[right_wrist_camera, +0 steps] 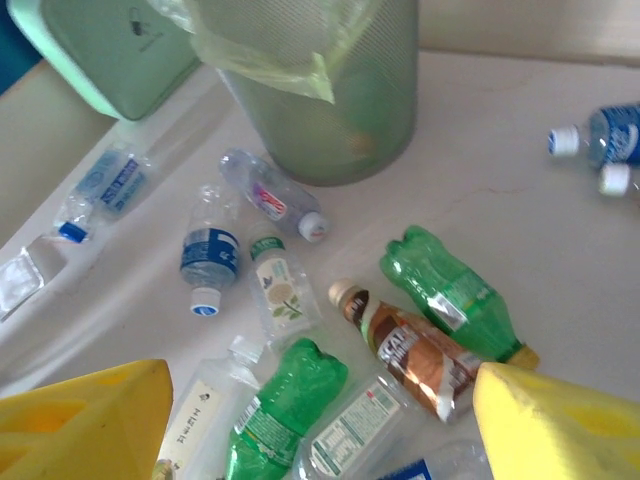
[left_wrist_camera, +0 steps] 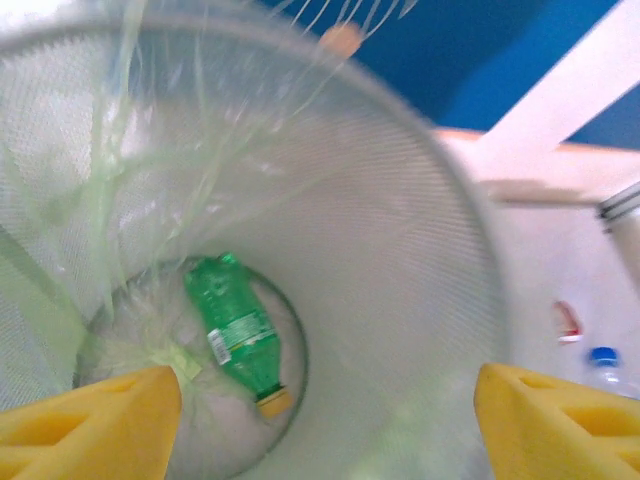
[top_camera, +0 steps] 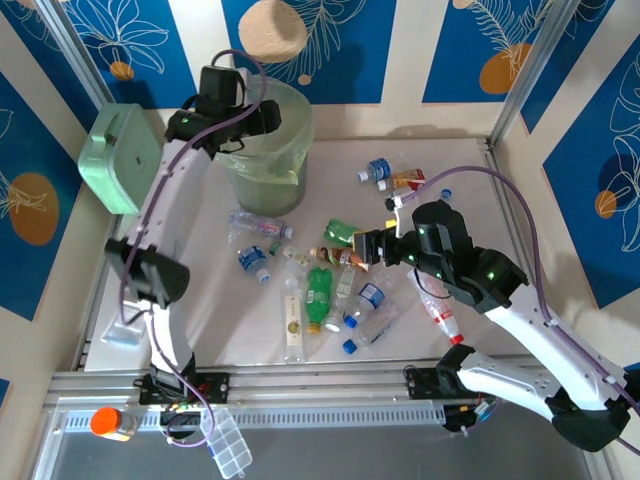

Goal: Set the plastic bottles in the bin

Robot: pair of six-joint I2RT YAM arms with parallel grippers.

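Note:
My left gripper hangs open over the mouth of the bin, its yellow fingers wide apart with nothing between them. A green bottle with a yellow cap lies at the bottom of the bin, on the liner. My right gripper is open above the bottles strewn on the table. Below it lie a brown-labelled bottle, a green bottle, a crumpled green bottle and a clear bottle with a flower label, none of them touched by it.
A mint-green box stands left of the bin. More bottles lie at the back right and by the right arm. A blue-labelled bottle and a clear white-capped one lie near the bin's foot.

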